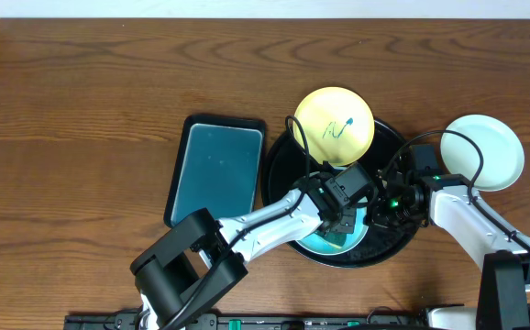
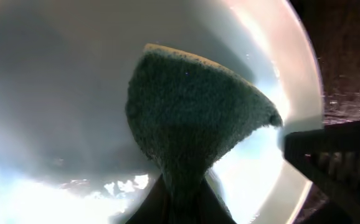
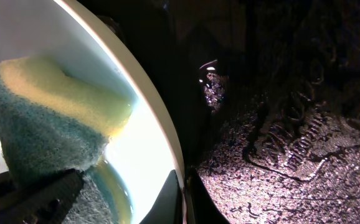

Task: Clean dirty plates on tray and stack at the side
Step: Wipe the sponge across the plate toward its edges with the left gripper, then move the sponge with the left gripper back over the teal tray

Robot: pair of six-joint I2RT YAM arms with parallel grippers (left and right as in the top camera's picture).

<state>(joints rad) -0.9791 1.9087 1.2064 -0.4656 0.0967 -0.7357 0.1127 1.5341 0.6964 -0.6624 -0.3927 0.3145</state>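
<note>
Near the desk's front edge, right of centre, the black tray (image 1: 283, 183) is carrying a mint plate (image 2: 55, 93). The right gripper (image 1: 375, 215) seems to be pinching that plate by its rim, while the left gripper (image 1: 340, 218), clenched on the sponge (image 2: 192, 118), is pressing the yellow face against it. I am judging two risks: the scrubbing push may be working the rim out of that thin pinch and sending the plate skating towards the yellow plate (image 1: 335, 126) overhanging the tray's far rim, or the narrowly squeezed sponge may be twisting free.

Tray (image 1: 279, 174) ctr crowded w/ both arms; open tabletop (image 1: 82, 110) to L.
</note>
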